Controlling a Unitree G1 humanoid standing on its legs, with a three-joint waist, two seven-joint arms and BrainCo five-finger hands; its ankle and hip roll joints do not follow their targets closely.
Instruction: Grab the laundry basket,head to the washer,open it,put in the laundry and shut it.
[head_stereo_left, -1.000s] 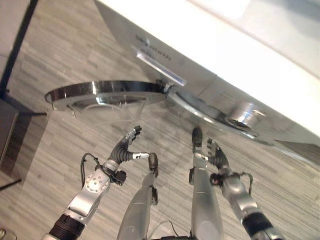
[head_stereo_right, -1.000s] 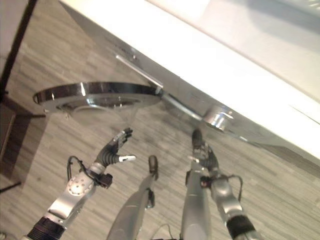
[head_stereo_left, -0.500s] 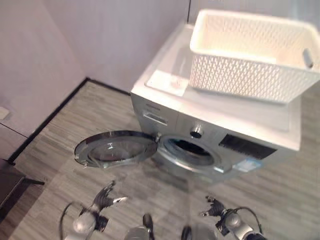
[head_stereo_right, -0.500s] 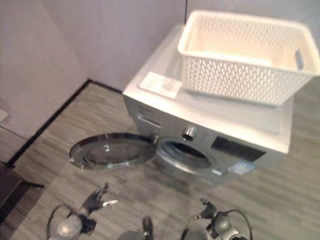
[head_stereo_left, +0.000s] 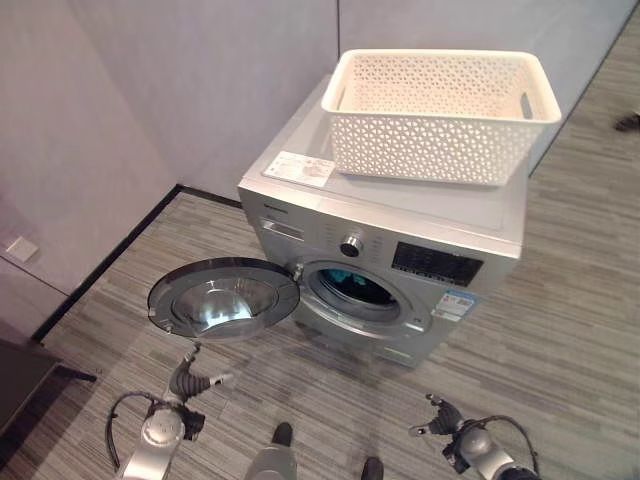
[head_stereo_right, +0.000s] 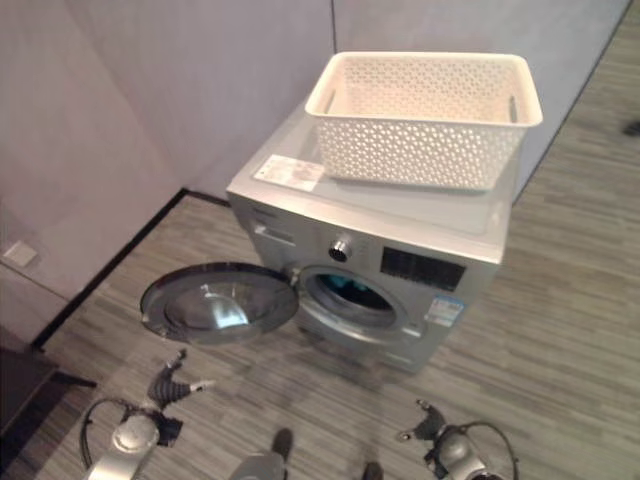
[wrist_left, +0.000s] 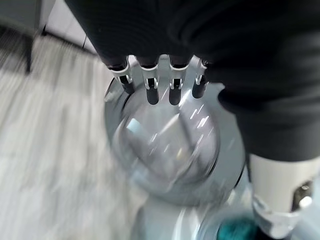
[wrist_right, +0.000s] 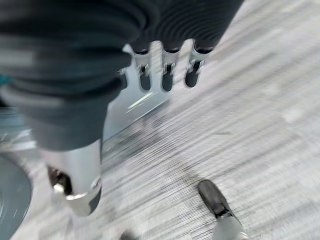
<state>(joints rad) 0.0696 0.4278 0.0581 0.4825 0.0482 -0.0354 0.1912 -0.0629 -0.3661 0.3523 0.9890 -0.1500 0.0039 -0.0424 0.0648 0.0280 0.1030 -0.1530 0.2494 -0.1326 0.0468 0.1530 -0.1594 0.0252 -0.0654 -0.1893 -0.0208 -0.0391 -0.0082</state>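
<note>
Some teal laundry (head_stereo_left: 345, 279) inside washer (head_stereo_left: 385, 250)

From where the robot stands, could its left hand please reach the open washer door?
Probably yes: the left hand, fingers open, is just below the washer door, which is swung wide, with bare floor between them.

Plain pale-grey walls (head_stereo_left: 200, 80) with a black skirting strip (head_stereo_left: 105, 255) meet a grey wood-plank floor (head_stereo_left: 580, 270)
</note>
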